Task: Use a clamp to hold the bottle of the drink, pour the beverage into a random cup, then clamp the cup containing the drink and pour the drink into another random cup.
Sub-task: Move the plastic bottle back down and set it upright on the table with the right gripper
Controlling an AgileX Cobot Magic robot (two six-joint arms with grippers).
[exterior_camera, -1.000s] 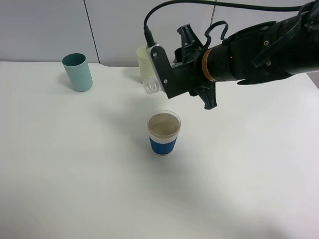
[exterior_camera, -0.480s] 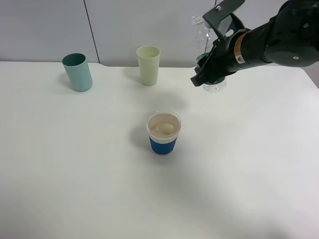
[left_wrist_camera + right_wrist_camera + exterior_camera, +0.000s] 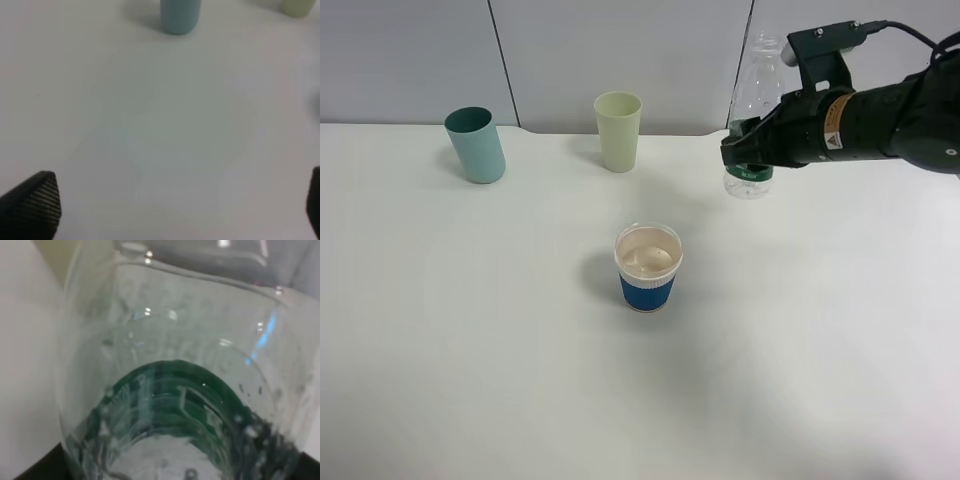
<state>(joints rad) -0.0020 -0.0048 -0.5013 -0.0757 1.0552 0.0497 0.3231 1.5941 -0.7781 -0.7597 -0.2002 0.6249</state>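
Left tool (image 3: 172, 205): jaws wide apart, empty, over bare counter (image 3: 165, 140); teal tumbler (image 3: 475, 145) and pale yellow-green tumbler (image 3: 618, 130) stand along the back edge, well apart. Blue-sleeved paper cup (image 3: 648, 267): upright mid-counter, liquid (image 3: 648, 258) glinting inside, open room on every side and the whole front bare. Right tool (image 3: 752, 150): clamped on the green-labelled bottle (image 3: 755, 95), now upright near the back right, where a second ago it lay tipped on its side above the cup.
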